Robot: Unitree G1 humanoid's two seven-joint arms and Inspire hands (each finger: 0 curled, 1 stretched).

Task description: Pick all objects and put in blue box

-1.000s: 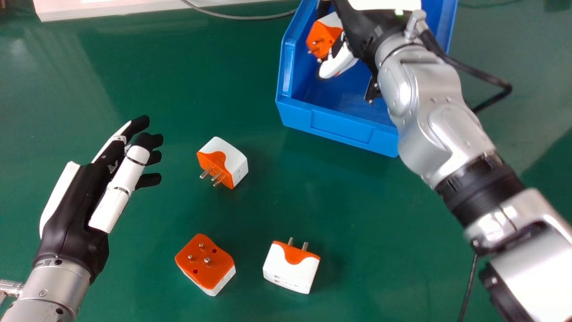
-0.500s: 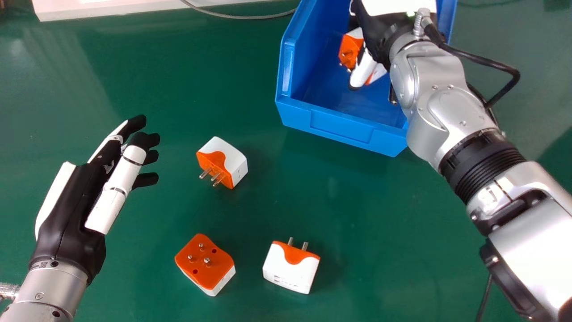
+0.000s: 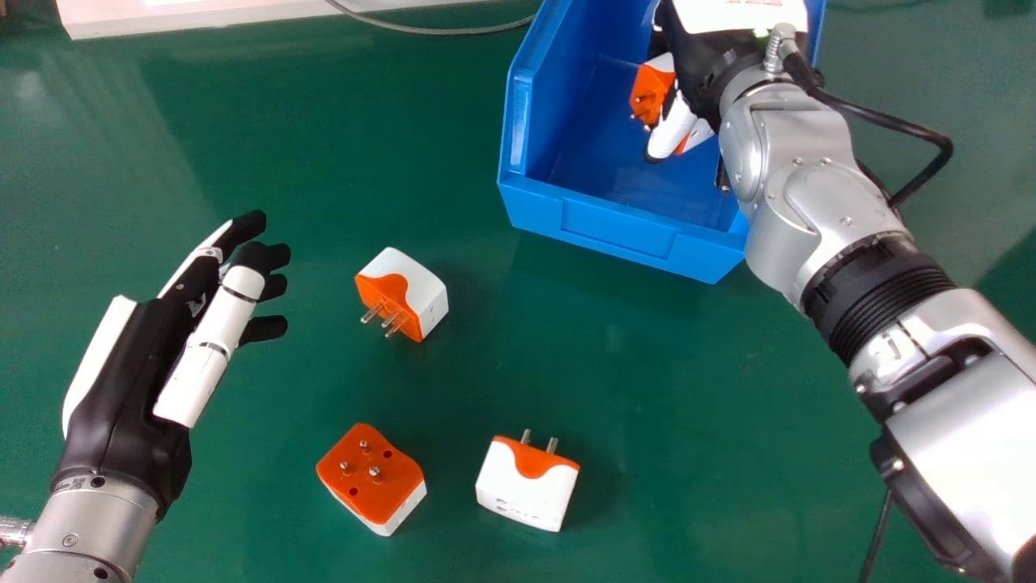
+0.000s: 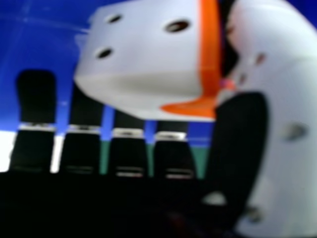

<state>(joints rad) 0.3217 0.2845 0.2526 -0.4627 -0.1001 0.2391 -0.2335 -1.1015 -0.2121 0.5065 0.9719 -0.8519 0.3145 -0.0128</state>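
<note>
Well, the right hand (image 3: 698,69) pinches 1 plug adapter (image 3: 650,91) inside the blue box (image 3: 615,231).

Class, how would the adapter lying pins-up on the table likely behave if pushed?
The adapter would probably slide rather than roll, since it is boxy with flat sides. It looks like hard plastic, so should stay stiff. Its upward pins might catch a finger.

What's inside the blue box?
An orange and white plug and the robot's right hand are in the blue box. The hand and arm hide part of the inside, so I can't tell whether another plug is under there.
</note>
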